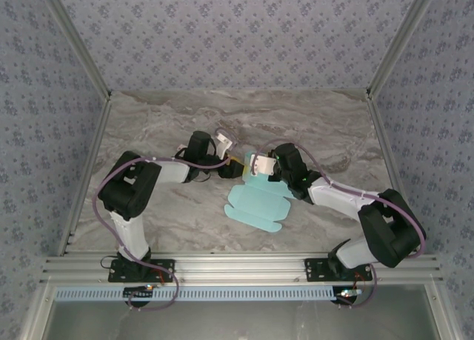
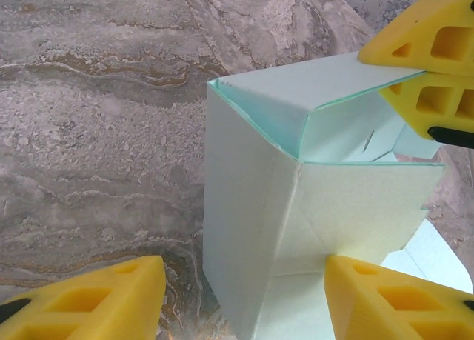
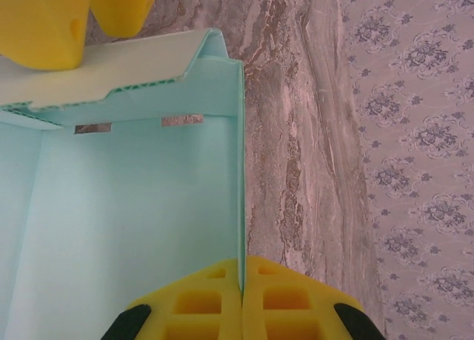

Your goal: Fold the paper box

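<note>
The paper box [image 1: 255, 204] is a light blue cardboard sheet on the marble table, partly folded, with its far walls raised and its near flaps flat. In the right wrist view my right gripper [image 3: 241, 299] is shut on the top edge of an upright side wall of the paper box [image 3: 133, 207]. My left gripper [image 2: 241, 303] is open astride a standing corner of the paper box [image 2: 252, 229]. Its right finger [image 2: 392, 295] touches a panel and its left finger [image 2: 81, 299] stands clear of the cardboard. From above, both grippers, the left [image 1: 235, 167] and the right [image 1: 255, 175], meet at the box's far end.
The marble table [image 1: 163, 118] stretches bare to the back and sides, enclosed by patterned walls [image 1: 237, 29]. An aluminium rail [image 1: 237, 266] runs along the near edge by the arm bases. The right gripper's yellow fingers [image 2: 433, 51] show at the top right of the left wrist view.
</note>
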Controlling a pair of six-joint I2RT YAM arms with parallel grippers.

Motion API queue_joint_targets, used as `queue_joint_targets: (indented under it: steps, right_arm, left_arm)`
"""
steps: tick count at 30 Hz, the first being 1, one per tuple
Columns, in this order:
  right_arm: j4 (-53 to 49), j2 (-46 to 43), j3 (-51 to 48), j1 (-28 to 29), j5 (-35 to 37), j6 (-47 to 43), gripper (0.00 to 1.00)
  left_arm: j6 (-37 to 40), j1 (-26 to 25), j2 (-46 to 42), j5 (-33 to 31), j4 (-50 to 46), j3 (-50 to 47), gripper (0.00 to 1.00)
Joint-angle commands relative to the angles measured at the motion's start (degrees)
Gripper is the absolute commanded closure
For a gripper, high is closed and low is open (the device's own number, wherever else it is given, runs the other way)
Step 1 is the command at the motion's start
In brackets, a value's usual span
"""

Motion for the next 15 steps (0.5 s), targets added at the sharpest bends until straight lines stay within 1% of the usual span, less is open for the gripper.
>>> queue_joint_targets:
  steps: [1,8,15]
  right_arm:
    - [-1.3,-0.7,0.3,0.1,-0.8,1.5,1.00]
    - [-1.1,-1.2,-0.3,-0.3,-0.9,2.7,1.00]
    - [2.7,-2.8,-2.4,-0.1,-0.8,2.3,1.00]
  left_arm:
    - [2.2,-1.3,1.1,0.8,-1.1,1.8,0.41]
    - [2.9,-1.8,0.6,1.3,-0.1,1.0,0.41]
    - [4.3,-2.2,-0.4,1.0,-0.3,0.4,0.41]
